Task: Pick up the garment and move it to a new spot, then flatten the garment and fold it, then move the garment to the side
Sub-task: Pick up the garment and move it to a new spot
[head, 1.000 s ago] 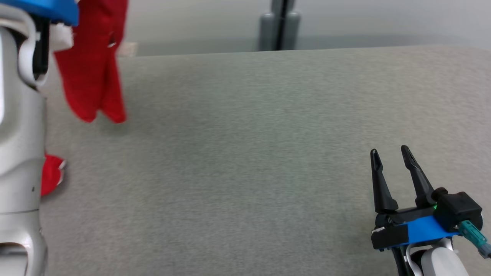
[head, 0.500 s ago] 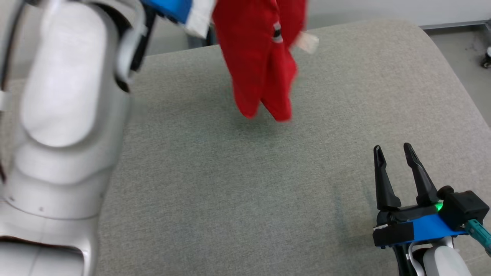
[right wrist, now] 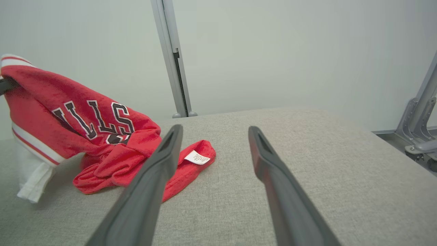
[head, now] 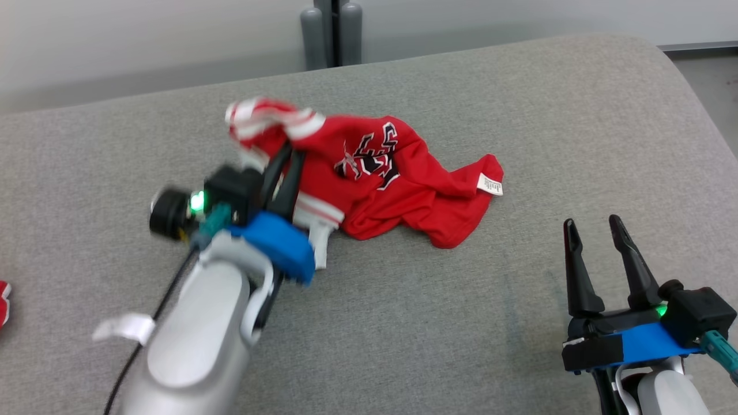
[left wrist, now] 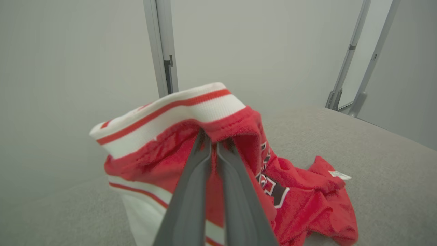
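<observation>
A red jersey (head: pixel 398 190) with black-and-white lettering and red-and-white striped trim lies crumpled on the grey cushion (head: pixel 519 115), its white label at the right end. My left gripper (head: pixel 286 154) is shut on the jersey's striped edge, holding that part lifted while the rest rests on the cushion. In the left wrist view the fingers (left wrist: pixel 191 191) pinch red cloth (left wrist: pixel 232 136) under the striped band. My right gripper (head: pixel 594 227) stands open at the lower right, apart from the jersey (right wrist: pixel 102 143), nothing between its fingers.
A grey post (head: pixel 330 34) stands behind the cushion's far edge. Another scrap of red cloth (head: pixel 3 302) peeks in at the left edge. Metal frame legs (right wrist: pixel 418 126) stand off the cushion's right side. Bare cushion lies between the jersey and my right gripper.
The head camera has swung. The jersey hung in the air from my left gripper before; now most of it lies on the cushion, my left gripper lowered and still gripping. My right gripper has shifted a little.
</observation>
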